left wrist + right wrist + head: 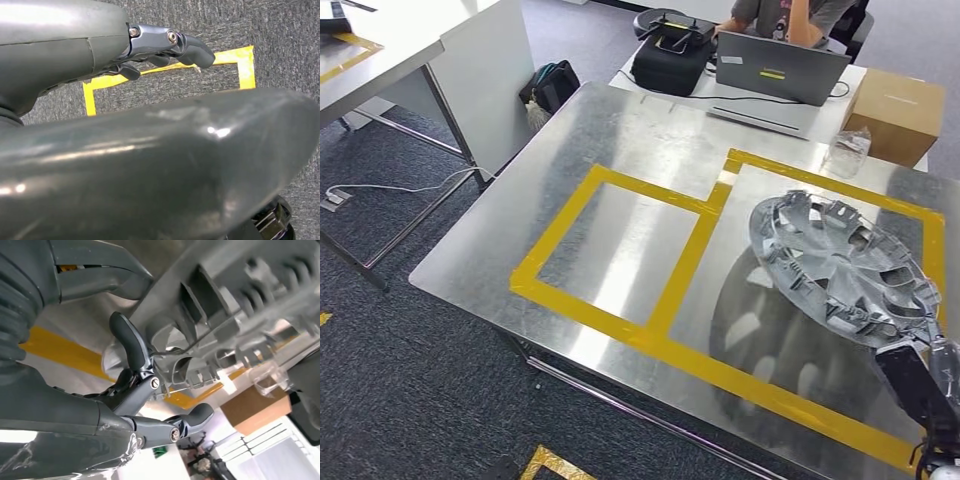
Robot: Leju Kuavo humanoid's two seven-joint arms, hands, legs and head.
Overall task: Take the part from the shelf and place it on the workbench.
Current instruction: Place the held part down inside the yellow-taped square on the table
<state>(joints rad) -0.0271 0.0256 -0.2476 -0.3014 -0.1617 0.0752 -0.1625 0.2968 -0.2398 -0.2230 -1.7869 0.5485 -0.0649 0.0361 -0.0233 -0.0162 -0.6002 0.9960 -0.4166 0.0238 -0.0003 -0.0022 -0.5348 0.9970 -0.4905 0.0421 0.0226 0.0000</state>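
Right robot hand (916,385) at near right grips the rim of the part (841,265), a silver wheel cover held tilted above the counter (637,130), over the right yellow-taped box. Placing step: next, lower flat, then release. Left robot hand (166,47) hangs over carpet, fingers loosely apart, holding nothing.

We count one wheel cover (841,268), one workbench (637,130) with two taped yellow boxes (622,250), one laptop (779,68), one cardboard box (897,115), two black bags (671,55).
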